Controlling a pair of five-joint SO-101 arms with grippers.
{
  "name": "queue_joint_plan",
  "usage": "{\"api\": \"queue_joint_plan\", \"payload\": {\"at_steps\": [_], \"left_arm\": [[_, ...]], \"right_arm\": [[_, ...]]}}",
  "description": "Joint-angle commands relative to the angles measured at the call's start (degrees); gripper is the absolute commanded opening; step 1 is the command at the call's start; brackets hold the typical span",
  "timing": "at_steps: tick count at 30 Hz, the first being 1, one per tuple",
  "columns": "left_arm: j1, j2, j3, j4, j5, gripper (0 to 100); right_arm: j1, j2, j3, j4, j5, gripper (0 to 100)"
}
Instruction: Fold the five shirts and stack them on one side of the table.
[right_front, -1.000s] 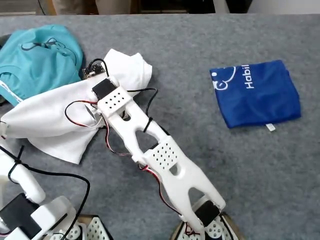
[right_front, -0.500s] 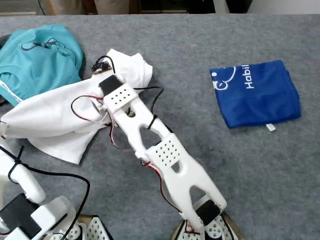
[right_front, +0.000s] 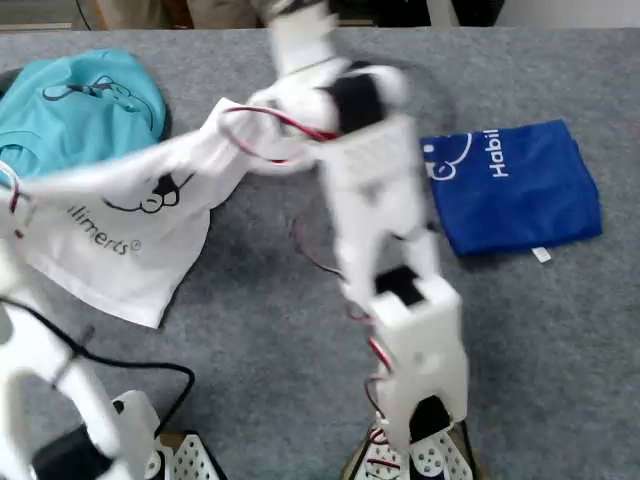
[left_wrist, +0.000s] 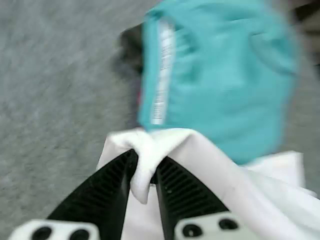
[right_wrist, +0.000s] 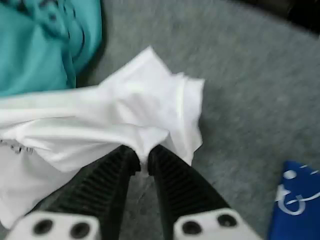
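the white shirt hangs spread over the left half of the tabletop, its upper edge pulled into a line between the two claws. the left gripper is pressed together on a bunched corner of the white cloth, close to the left edge of the tabletop. the right gripper pinches another fold of the same shirt, toward the middle of the far edge. the shirt's lower part, with dark print on it, seems to rest on the grey surface, though that is hard to judge from above. a teal shirt lies crumpled in the far left corner, partly behind the white one. a folded blue shirt lies flat near the right edge, well apart from the others.
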Motion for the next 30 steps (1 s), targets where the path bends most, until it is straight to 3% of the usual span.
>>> {"api": "queue_joint_plan", "payload": {"at_steps": [1,6,16,24,30], "left_arm": [[7.7,-8.4,-15.8,7.6,-0.4,2],[16.1,-11.0,-32.4,13.3,-2.4,2],[20.4,-11.5,-57.6,29.6,-5.8,2],[21.5,-17.3,-55.9,30.1,-7.1,2],[21.4,-21.0,-39.2,29.9,-7.3,2]], "right_arm": [[5.7,-18.6,-2.8,0.4,3.3,0.2],[13.8,-33.8,-2.6,-3.4,4.1,0.2],[24.0,-52.4,-2.3,-12.3,13.5,0.2],[25.6,-56.7,-2.3,-12.2,17.8,0.2],[25.5,-56.0,3.4,-12.0,18.5,0.2]]}}
